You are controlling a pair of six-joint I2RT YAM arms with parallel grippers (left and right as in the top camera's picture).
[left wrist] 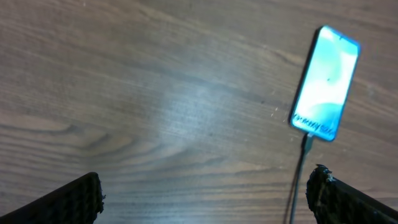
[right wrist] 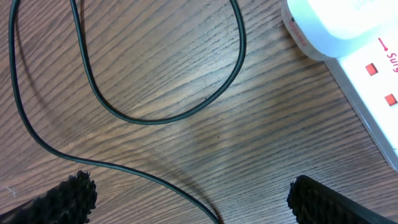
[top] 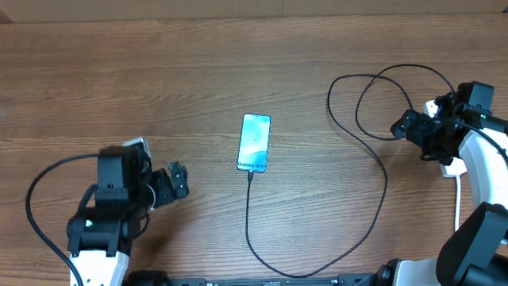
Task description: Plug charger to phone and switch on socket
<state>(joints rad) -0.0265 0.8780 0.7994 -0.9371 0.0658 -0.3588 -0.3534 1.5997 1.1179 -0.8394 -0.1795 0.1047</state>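
Note:
The phone (top: pixel 254 142) lies mid-table with its light blue screen lit; it also shows in the left wrist view (left wrist: pixel 326 84). The charger cable (top: pixel 317 254) runs from the phone's near end, where its plug tip (top: pixel 250 173) sits in the port, loops right and back toward the socket. Its loops show in the right wrist view (right wrist: pixel 155 118). The socket (right wrist: pixel 367 68), white with red switches, is mostly hidden under my right arm in the overhead view (top: pixel 454 167). My left gripper (top: pixel 176 183) is open and empty, left of the phone. My right gripper (top: pixel 401 125) is open and empty over the cable loops.
A white adapter block (right wrist: pixel 329 25) sits plugged on the socket's end. Each arm trails a thick black cable, one curving at the left (top: pixel 36 199). The table's far edge runs along the top (top: pixel 254 16).

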